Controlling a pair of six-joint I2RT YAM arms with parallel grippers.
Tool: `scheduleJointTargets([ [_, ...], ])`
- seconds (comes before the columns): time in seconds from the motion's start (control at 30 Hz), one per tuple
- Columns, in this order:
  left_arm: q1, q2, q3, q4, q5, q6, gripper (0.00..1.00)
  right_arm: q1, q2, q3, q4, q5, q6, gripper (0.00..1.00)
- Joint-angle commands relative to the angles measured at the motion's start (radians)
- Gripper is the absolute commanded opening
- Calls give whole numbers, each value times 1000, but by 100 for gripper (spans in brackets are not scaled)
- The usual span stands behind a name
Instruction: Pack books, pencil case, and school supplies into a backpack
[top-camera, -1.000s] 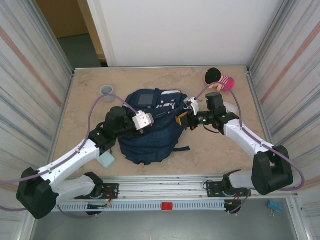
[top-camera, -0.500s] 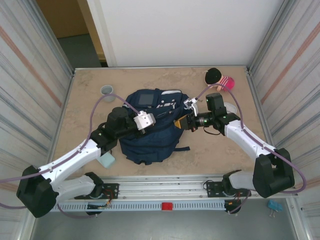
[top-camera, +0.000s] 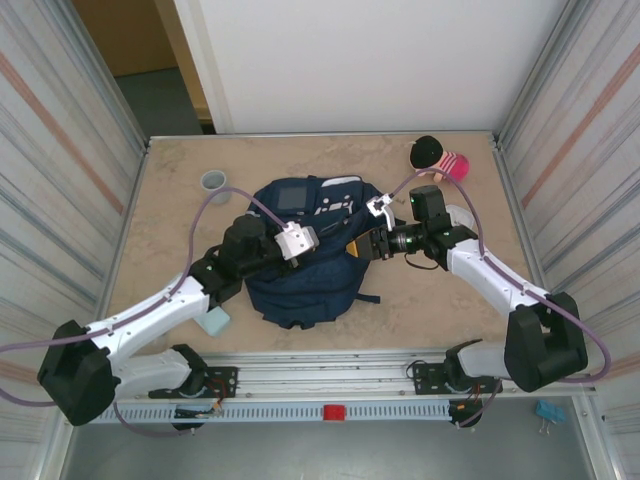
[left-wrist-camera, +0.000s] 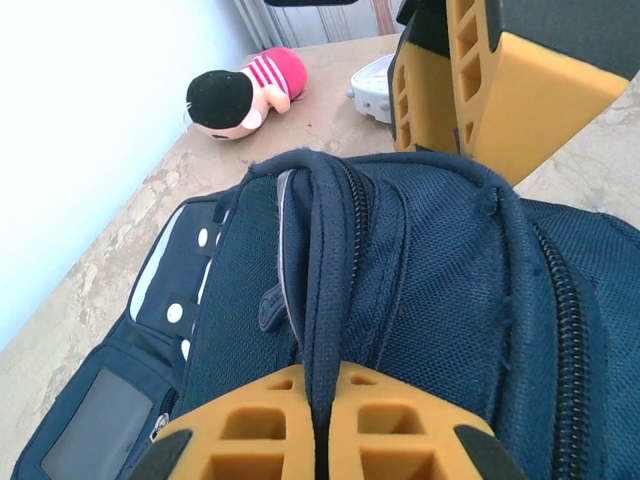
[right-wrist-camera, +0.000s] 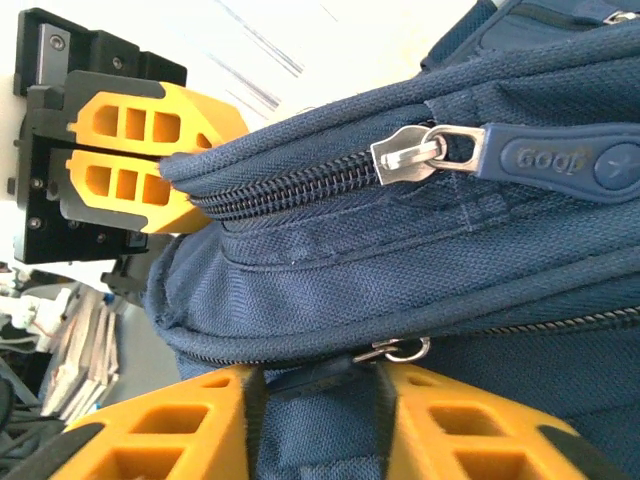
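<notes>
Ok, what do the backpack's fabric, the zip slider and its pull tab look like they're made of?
The backpack looks like woven synthetic, likely nylon or polyester, with a matte finish: the coarse weave and stitched seams show. The zip slider looks like metal, by its silvery brushed shine. The pull tab is probably moulded rubber or soft plastic, matte navy with raised lettering.

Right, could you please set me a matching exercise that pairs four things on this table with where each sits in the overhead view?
Things:
1. backpack
2. pencil case
3. grey cup
4. plush doll

Places:
A. far right corner
B. far side, towards the left
C. in the centre
D. near edge, on the left

Pairs: 1-C, 2-D, 3-B, 4-A
</notes>
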Motion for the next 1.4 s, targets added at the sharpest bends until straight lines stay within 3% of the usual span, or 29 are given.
scheduleJointTargets([
  [0.0, -17, -16, 43, 155, 20, -11, 0, 6, 10, -2, 41, 11, 43, 42],
  [0.27, -17, -23, 31, 161, 20, -11, 0, -1, 11, 7, -7, 84, 66, 47],
  [0.47, -18, -32, 32, 158, 20, -6, 0, -2, 15, 20, -82, 196, 25, 22],
  [0.63, -17, -34, 34, 149, 0, -4, 0, -9, 1, 32, -113, 213, 2, 0],
  [0.9, -46, 34, 63, 143, -268, -67, 0, 9, -93, 55, -163, 175, 20, 0],
  [1.07, -83, 135, 104, 167, -428, -101, 0, 94, -132, 111, -285, 253, 29, 0],
  [1.3, -97, 194, 117, 259, -375, -151, 0, 221, -136, 56, -227, 284, 162, 0],
  [1.37, -98, 192, 107, 279, -351, -150, 0, 232, -145, 40, -228, 301, 166, 6],
])
